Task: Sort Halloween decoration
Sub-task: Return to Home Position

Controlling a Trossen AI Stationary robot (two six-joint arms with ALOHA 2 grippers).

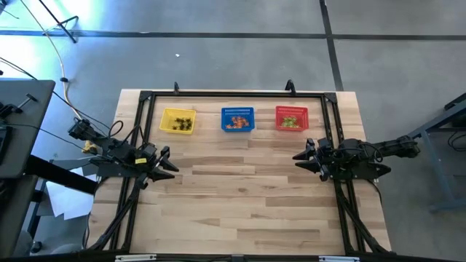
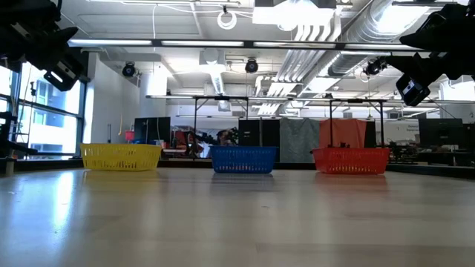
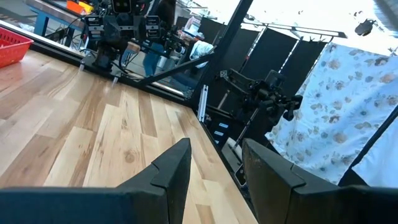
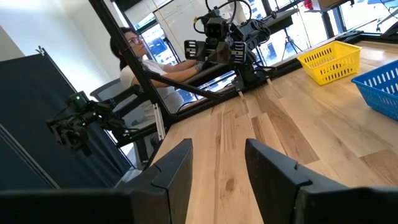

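On the wooden counter (image 1: pixel 240 207), Halloween decoration (image 1: pixel 290 121) sits in three far baskets (image 1: pixel 237 109); left gripper (image 1: pixel 172 161) and right gripper (image 1: pixel 300 160) hover with fingers apart

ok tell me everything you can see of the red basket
The red basket is a rectangular mesh basket, plastic by its look, with outward-sloping walls. It stands upright on the wooden table, at the right end of the far row, apart from the blue basket. Green trinkets lie inside. Nothing else touches it.

I see tiny black trinkets (image 1: pixel 185 123) piled in the yellow basket (image 1: pixel 166 115), orange trinkets (image 1: pixel 234 124) in the blue basket (image 1: pixel 237 110), and green trinkets (image 1: pixel 290 122) in the red basket (image 1: pixel 291 108).
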